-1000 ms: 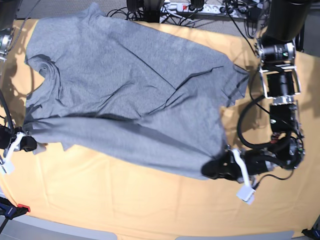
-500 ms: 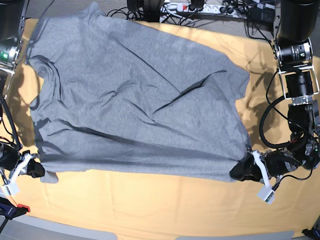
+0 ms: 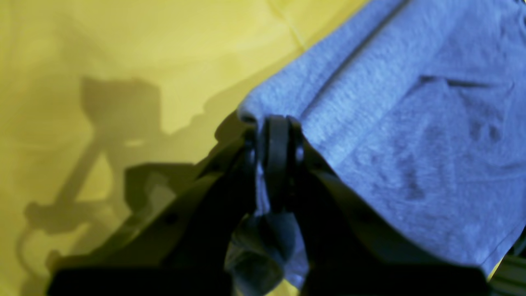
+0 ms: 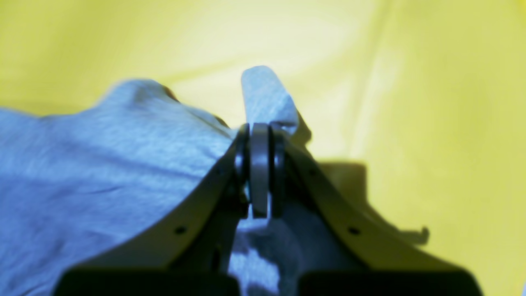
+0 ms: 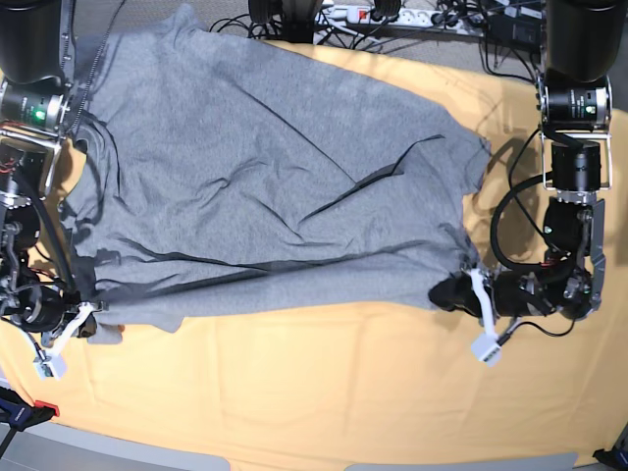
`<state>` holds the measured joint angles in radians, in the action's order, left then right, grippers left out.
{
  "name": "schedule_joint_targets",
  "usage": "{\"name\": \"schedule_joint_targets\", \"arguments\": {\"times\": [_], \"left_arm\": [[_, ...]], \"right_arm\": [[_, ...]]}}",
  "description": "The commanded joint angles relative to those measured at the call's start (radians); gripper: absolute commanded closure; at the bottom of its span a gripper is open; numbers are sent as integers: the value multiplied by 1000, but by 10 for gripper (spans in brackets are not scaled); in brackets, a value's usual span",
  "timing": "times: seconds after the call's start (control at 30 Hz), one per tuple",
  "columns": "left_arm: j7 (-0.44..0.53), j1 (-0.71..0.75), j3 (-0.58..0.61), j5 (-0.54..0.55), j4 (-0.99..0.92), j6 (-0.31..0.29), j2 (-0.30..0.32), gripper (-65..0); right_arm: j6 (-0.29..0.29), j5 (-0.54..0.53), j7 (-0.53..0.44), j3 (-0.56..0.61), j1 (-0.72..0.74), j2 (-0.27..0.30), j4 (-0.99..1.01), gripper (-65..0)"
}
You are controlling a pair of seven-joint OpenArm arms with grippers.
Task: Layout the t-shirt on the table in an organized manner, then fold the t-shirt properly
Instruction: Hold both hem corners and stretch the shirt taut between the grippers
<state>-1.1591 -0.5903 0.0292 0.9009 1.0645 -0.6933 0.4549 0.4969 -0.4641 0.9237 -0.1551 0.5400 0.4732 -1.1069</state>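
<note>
The heather-grey t-shirt point(image 5: 265, 186) lies spread across the table point(image 5: 324, 392), plain side up with slack wrinkles; no lettering shows. My left gripper point(image 5: 453, 292) is shut on the shirt's near right corner. In the left wrist view the gripper point(image 3: 276, 135) pinches the folded edge of the shirt point(image 3: 411, 123) above the yellow cloth point(image 3: 123, 41). My right gripper point(image 5: 88, 329) is shut on the near left corner. In the right wrist view the gripper point(image 4: 259, 135) clamps the shirt point(image 4: 102, 164), with a tab of fabric sticking out past the tips over the table point(image 4: 411, 82).
A power strip and cables point(image 5: 363, 15) lie along the table's back edge. A red clamp point(image 5: 44, 407) sits at the near left corner. Bare yellow cloth stretches between the shirt's hem and the table's front edge.
Both grippers, still holding the corners, have moved away from the table's front edge and slightly inward. The hem has shifted back with them and the shirt has gone slacker.
</note>
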Motion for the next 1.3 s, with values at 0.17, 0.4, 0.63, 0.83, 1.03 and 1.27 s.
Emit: {"name": "schedule_joint_targets", "arguments": {"times": [0.17, 0.4, 0.63, 0.83, 1.03, 1.27], "left_arm": [[20, -36, 49, 19, 10, -5, 16, 0], [224, -42, 49, -91, 10, -5, 16, 0], [346, -45, 49, -210, 10, -5, 11, 0], [458, -92, 49, -381, 10, 148, 11, 0], [464, -193, 49, -418, 10, 208, 11, 0], [448, -269, 49, -417, 9, 208, 10, 0]], "right_arm": [[-27, 35, -16, -8, 23, 0, 67, 0], [4, 36, -84, -8, 23, 0, 109, 0], [0, 51, -183, -8, 29, -8, 109, 0], [-7, 51, -247, -8, 61, -13, 109, 0], [-6, 46, -251, -8, 124, -13, 109, 0], [82, 22, -244, -8, 168, -19, 109, 0]]}}
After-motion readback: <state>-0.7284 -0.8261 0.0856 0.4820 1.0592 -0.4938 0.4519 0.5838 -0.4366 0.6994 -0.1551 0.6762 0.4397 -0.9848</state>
